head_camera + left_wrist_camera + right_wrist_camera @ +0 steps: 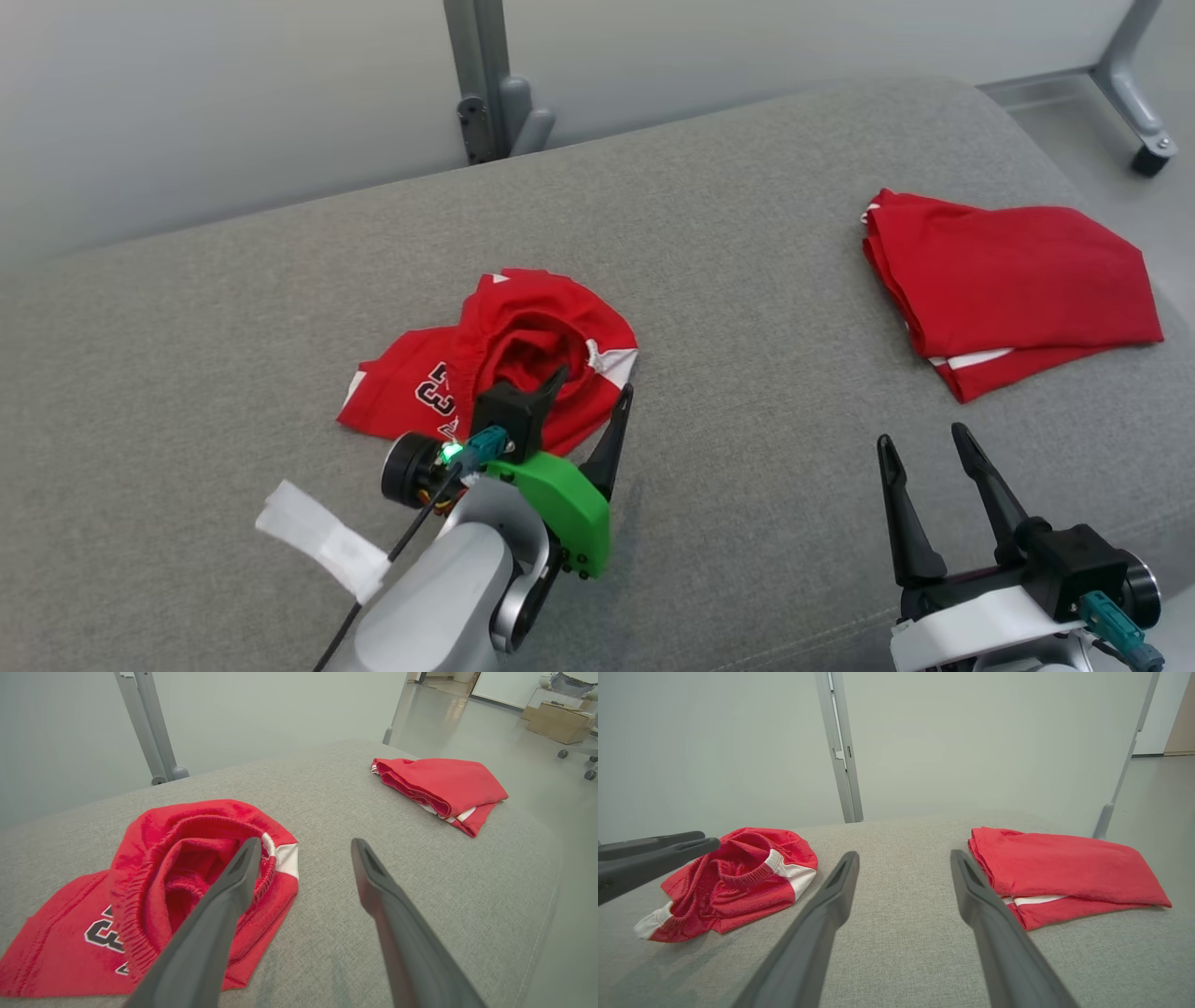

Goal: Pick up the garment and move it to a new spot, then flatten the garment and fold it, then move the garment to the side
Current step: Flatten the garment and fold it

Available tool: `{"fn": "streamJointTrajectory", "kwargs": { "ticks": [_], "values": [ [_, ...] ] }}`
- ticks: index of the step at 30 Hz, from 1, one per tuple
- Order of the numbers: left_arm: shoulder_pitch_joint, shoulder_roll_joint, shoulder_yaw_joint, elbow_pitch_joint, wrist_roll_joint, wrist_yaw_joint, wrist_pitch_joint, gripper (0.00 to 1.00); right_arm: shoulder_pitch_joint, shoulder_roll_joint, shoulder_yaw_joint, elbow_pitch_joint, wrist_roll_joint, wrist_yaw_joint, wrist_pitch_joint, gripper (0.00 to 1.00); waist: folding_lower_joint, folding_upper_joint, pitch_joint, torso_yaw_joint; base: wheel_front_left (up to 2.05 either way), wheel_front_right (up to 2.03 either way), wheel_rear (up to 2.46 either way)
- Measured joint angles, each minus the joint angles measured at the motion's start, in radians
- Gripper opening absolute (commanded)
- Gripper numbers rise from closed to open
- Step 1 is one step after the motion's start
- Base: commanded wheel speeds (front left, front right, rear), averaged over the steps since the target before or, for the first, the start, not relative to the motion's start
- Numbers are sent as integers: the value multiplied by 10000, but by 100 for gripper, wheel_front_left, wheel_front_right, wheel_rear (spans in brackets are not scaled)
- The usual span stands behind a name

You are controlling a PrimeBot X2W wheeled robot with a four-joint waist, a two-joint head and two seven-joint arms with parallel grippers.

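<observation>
**Left claw open over crumpled red garment, nothing gripped**

Left claw: jaws spread wide and empty. In the left wrist view one finger sits over the elastic waist opening of the crumpled garment. The other is over bare grey cushion, just beside the garment's white-striped edge. Cannot tell if either tip touches cloth.

Right claw: also spread wide and empty, low over the cushion at the near right, well apart from the crumpled garment.

The garment lies bunched left of centre on the cushion, waistband turned up, black number print on the flat part nearer the robot. A second red garment, folded, lies at the far right near the cushion's edge. A grey metal post stands behind.

Step, judged: lining up the first pick, nothing lifted yet.

Risks, judged:
- The finger over the waist opening may slide inside, hook the elastic and lift one layer only, so the garment comes up twisted and harder to flatten.
- The outer finger is over bare cushion and could pinch upholstery along with the cloth.
- A shallow bite on loose cloth may slip mid-carry.
- A drop spot too far right would crowd the folded garment and could knock it off the edge.
</observation>
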Motion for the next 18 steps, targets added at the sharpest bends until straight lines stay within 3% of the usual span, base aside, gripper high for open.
{"fn": "streamJointTrajectory", "kwargs": {
  "ticks": [9,13,14,15,16,17,18],
  "values": [
    [-1755,-8,-965,1965,-867,888,790,100,-391,-4,4,-44,52,0,0,100,0,0,772,-740,0,0,0],
    [-2340,-4,-1143,2635,-1283,909,865,100,-576,6,132,-13,71,0,0,100,0,0,1082,-977,0,0,0],
    [-2454,-8,-1170,2807,-1342,905,863,93,-637,2,153,-12,92,0,0,100,0,0,1147,-1032,0,0,0],
    [-2579,-6,-1198,2991,-1377,903,865,54,-688,4,182,-25,130,0,0,100,0,1,1210,-1085,0,0,0],
    [-2702,-4,-1210,3177,-1450,867,855,34,-736,6,211,-38,153,0,0,100,0,0,1269,-1135,0,0,0],
    [-2805,-2,-1237,3331,-1499,848,853,2,-787,8,230,-46,157,0,0,100,0,0,1319,-1182,0,0,0],
    [-2889,0,-1252,3484,-1540,790,828,0,-818,8,253,-56,165,0,0,100,0,0,1361,-1228,0,0,0]
  ]
}}
